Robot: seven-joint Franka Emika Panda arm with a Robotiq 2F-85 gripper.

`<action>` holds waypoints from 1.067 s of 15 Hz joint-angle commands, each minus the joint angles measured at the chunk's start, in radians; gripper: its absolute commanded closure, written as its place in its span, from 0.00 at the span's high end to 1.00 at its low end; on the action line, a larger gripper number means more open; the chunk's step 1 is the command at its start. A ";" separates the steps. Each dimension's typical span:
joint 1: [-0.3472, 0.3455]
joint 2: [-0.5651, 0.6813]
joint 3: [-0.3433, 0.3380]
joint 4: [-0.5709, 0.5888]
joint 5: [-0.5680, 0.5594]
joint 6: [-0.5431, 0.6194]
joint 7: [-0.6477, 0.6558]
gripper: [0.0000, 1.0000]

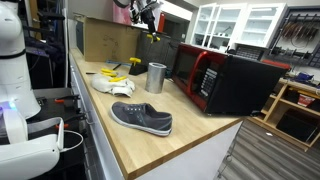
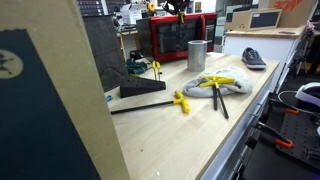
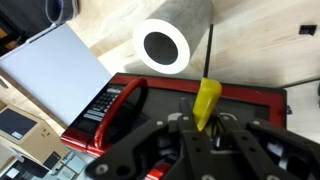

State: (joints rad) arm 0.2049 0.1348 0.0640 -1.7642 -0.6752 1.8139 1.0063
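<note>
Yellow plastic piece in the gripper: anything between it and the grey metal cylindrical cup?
Nothing visible. In the wrist view the gripper is shut on the yellow plastic piece, whose tip points at the grey metal cylindrical cup. The red-and-black microwave sits below the gripper, beside the cup, not between.

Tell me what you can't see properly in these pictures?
- Yellow thing: in the wrist view its lower end is hidden in the gripper; in both exterior views it is too small to name.
- Cup: in the wrist view the inside is too dark.
- Microwave: in an exterior view the dark door hides the inside.
- Shoe: in an exterior view it is far off and too small for details.
</note>
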 commanded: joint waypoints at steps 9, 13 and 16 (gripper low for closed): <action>-0.124 -0.102 -0.027 -0.174 -0.083 0.032 0.118 0.04; -0.141 -0.082 -0.034 -0.162 -0.087 0.053 0.186 0.04; -0.142 -0.065 -0.037 -0.152 -0.095 0.063 0.219 0.04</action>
State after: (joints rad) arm 0.0665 0.0608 0.0292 -1.9202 -0.7458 1.8512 1.1822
